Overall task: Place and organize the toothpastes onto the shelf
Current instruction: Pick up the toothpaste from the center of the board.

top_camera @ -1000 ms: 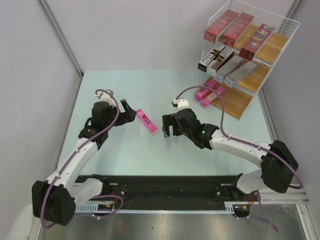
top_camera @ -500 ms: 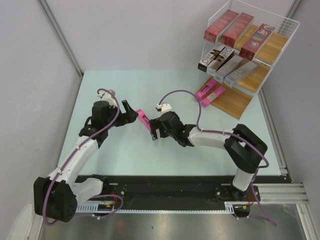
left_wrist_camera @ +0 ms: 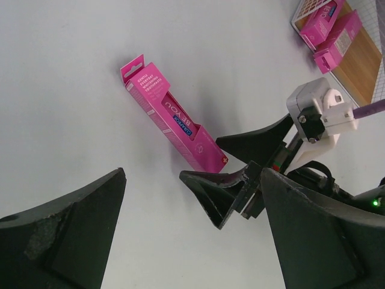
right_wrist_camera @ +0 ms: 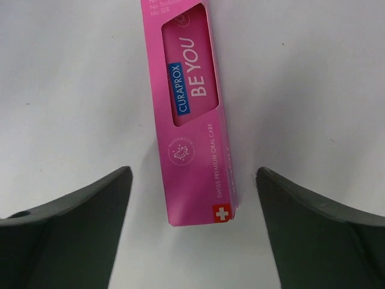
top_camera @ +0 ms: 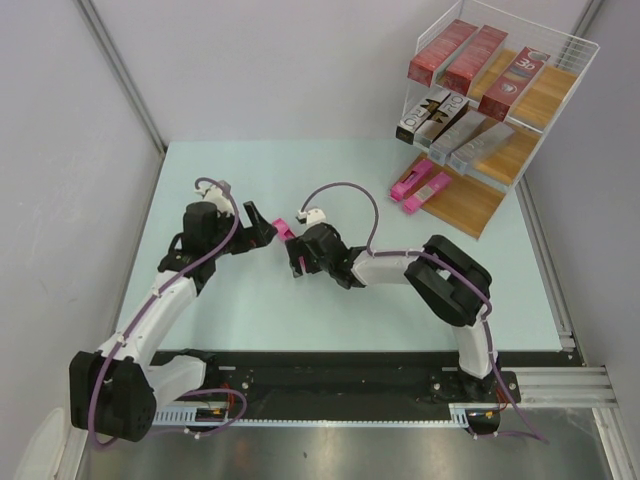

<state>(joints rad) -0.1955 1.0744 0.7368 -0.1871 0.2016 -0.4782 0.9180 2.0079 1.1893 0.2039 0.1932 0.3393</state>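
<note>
At the bottom of the top view the two arms rise from their bases over the pale green table (top_camera: 330, 320). A little higher, left of the centre of the frame, the left gripper (top_camera: 262, 232) waits with its fingers spread wide. It holds nothing and has hardly moved during the last second. In its wrist view, the bright pink slim cardboard toothpaste carton (left_wrist_camera: 171, 120) lies flat on the table ahead of it, in the upper middle of the frame.

The real change is on the other side. One second ago the right gripper (top_camera: 297, 262) was standing to the right of this carton, well apart from it. Now the right arm has swung to the left, and the gripper is over the near end of the carton. In the top view only the far tip of the carton shows.

In the right wrist view the two fingers are spread, one at each lower corner, with the carton end between them and table visible on both sides. So it is not pinched yet. I judge that closing comes next.

In the upper right of the top view stands the white wire shelf (top_camera: 585, 45). It carries three dark red cartons (top_camera: 470, 55) on its top board, silver-grey cartons (top_camera: 455, 125) on the middle one, and two pink cartons (top_camera: 420, 185) on the lowest. The carton on the table looks like the last one.
</note>
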